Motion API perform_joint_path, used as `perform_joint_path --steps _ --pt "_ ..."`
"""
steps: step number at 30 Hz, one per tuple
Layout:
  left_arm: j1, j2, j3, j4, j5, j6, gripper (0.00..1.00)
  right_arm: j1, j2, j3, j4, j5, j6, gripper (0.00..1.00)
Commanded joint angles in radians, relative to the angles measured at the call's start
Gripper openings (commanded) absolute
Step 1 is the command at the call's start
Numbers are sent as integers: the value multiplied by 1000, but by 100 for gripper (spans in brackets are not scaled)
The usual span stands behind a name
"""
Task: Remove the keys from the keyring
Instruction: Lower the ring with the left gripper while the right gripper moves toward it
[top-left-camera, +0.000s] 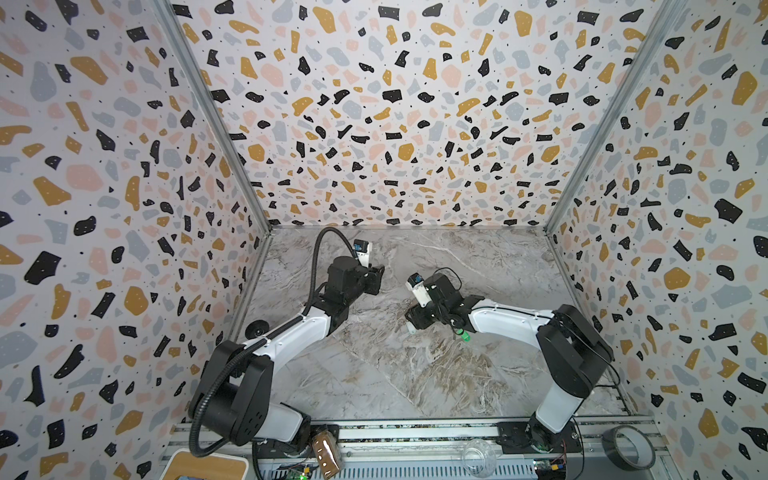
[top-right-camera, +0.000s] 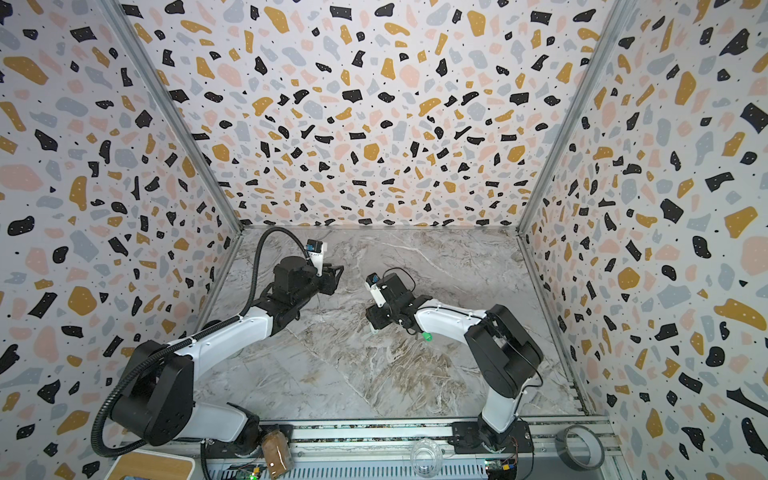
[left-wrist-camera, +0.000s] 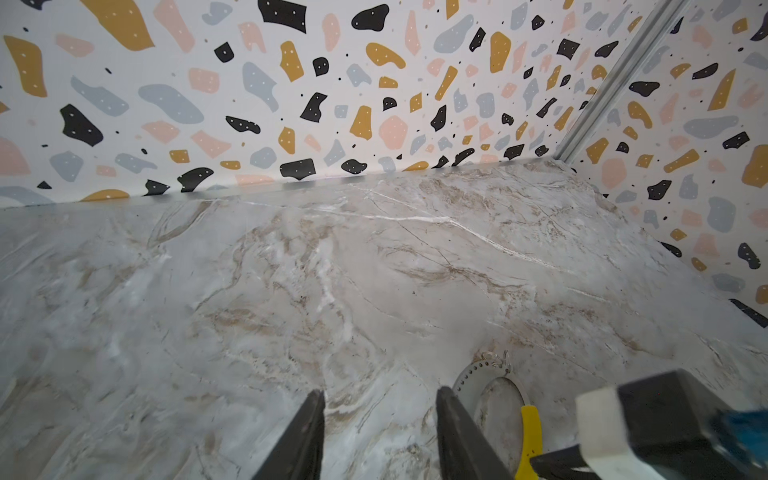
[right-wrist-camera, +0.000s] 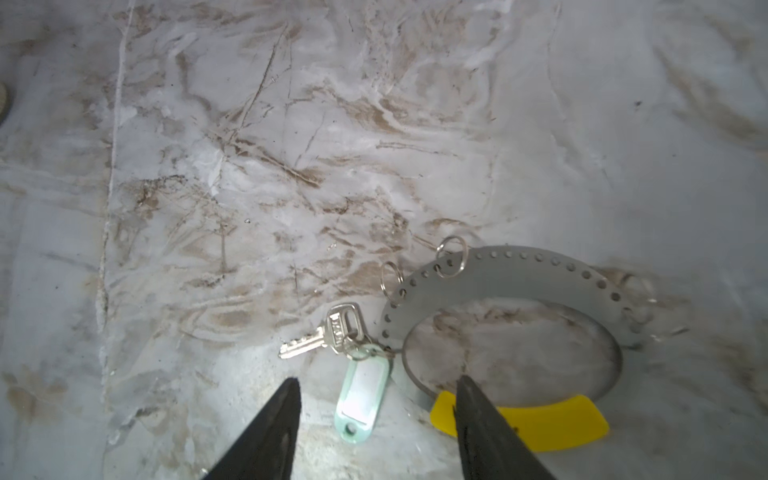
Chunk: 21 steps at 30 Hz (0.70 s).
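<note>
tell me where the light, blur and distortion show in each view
Right wrist view: a bright patch lights the table around the key and pale tag, edges dimmer. Left wrist view: the right wrist camera is blurred. Both top views: wide-angle bending of the walls.

White arm links (top-left-camera: 291, 330), black joints (top-left-camera: 245, 386), corrugated black conduit (top-left-camera: 313, 266), dark tapered fingers (left-wrist-camera: 307, 432).

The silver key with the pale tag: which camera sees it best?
The right wrist view: the key and its pale tag show whole and sharp. Both top views show only a pale speck, probably the tag, mostly hidden. The left wrist view misses it.
</note>
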Motion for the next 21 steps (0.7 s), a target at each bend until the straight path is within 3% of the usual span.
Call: perform_joint_path --steps 1,6,14,21 --pt "2 -29 -6 29 69 -10 47 -2 31 76 -21 4 125 64" --pt "16 -3 21 -50 100 37 49 11 122 151 -40 -44 204 67" --pt "41 24 -7 -57 154 29 50 43 168 131 -31 -5 316 68" --pt "42 31 -12 -57 155 1 51 71 175 115 -58 -58 278 67"
